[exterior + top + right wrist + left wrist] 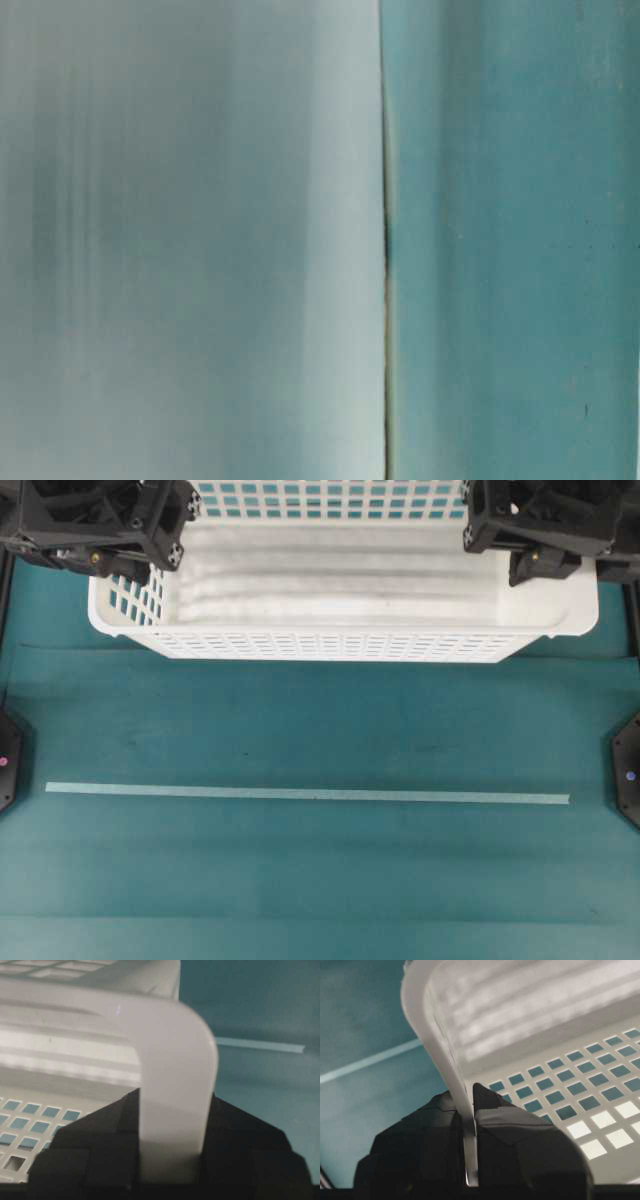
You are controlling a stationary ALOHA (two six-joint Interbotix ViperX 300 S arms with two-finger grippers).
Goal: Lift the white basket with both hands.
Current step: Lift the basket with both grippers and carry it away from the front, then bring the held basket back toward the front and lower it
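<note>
A pale tape strip (300, 794) crosses the near teal table (320, 880). Beyond, the white basket (340, 590) hangs, left gripper (469, 1110) pinching its thin wall, right gripper (172, 1125) clamping its rim. Uneven raising could tilt it loose.

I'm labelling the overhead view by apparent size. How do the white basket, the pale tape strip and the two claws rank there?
1. White basket, though cropped at the top edge.
2. Pale tape strip: long but very thin.
3. Left claw and right claw: alike, both partly cut off, so unranked.
</note>
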